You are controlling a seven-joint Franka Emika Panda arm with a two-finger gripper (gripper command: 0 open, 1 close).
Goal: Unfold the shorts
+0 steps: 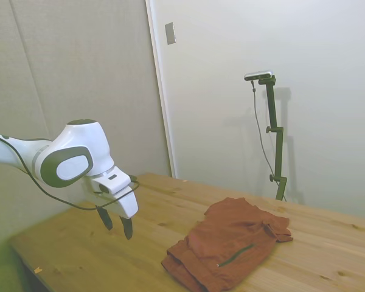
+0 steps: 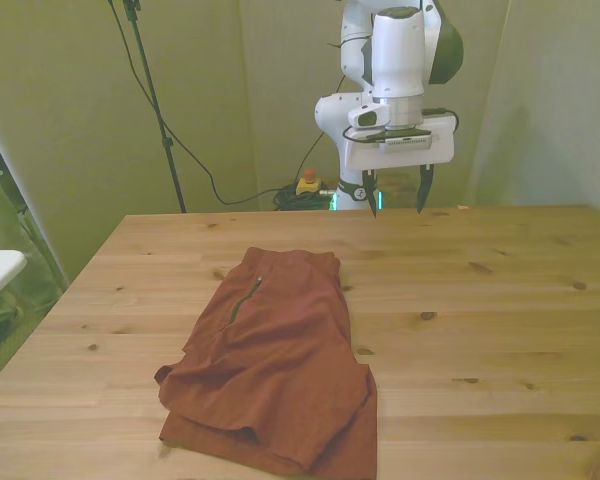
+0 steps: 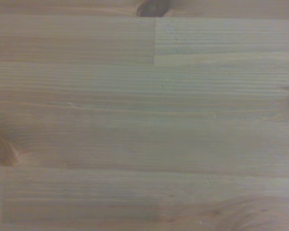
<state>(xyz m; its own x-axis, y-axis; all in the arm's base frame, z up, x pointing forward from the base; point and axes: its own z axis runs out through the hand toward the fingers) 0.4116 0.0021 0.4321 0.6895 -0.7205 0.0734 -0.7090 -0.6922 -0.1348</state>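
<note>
Claw (image 2: 397, 196), spread and empty above the bench (image 2: 500, 300), well apart from folded shorts (image 2: 275, 360); approach pending, upper layer's edge likely next.

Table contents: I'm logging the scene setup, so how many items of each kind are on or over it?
Shorts, rust-red, folded: 1
Gripper, open, above the bare wooden table: 1
Total: 2
</note>
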